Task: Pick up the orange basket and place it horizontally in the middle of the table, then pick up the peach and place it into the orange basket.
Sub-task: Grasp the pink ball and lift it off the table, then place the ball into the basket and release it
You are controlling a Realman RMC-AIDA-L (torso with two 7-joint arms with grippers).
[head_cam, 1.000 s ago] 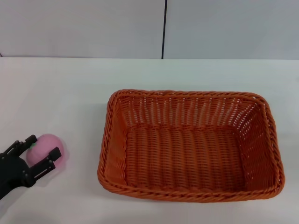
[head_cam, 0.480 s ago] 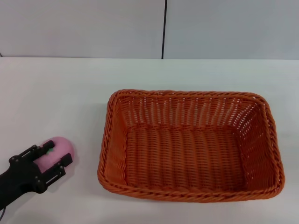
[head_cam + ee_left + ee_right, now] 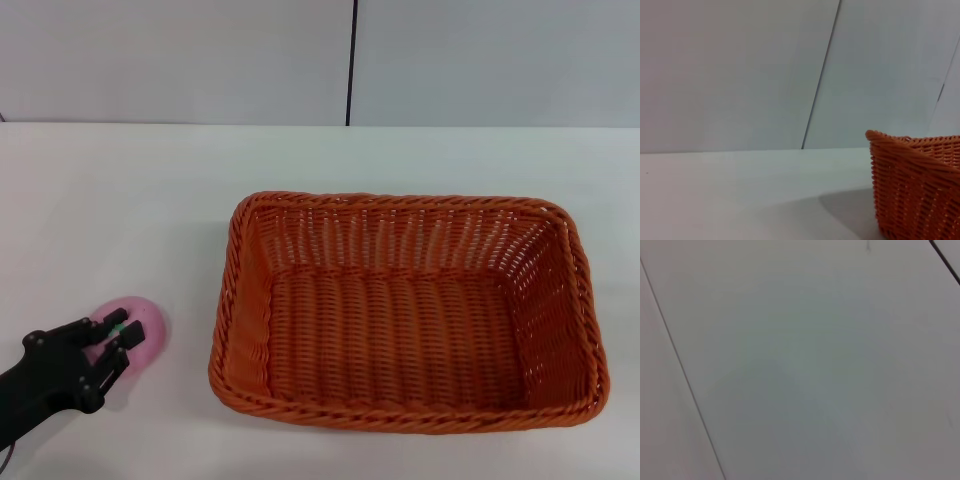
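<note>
The orange basket (image 3: 400,201) lies lengthwise across the middle of the white table (image 3: 120,200), with nothing inside it. One of its corners (image 3: 917,185) also shows in the left wrist view. The pink peach (image 3: 146,322) is at the table's front left, a short way left of the basket. My left gripper (image 3: 122,343) reaches in from the lower left, its black fingers (image 3: 112,366) partly open and closing around the peach's near side and covering part of it. The right gripper is out of view.
A pale wall with a dark vertical seam (image 3: 351,60) stands behind the table's far edge. The right wrist view shows only a plain pale surface crossed by a thin line.
My left gripper has shifted right toward the basket and turned, and the peach has moved right with it. The basket has stayed put.
</note>
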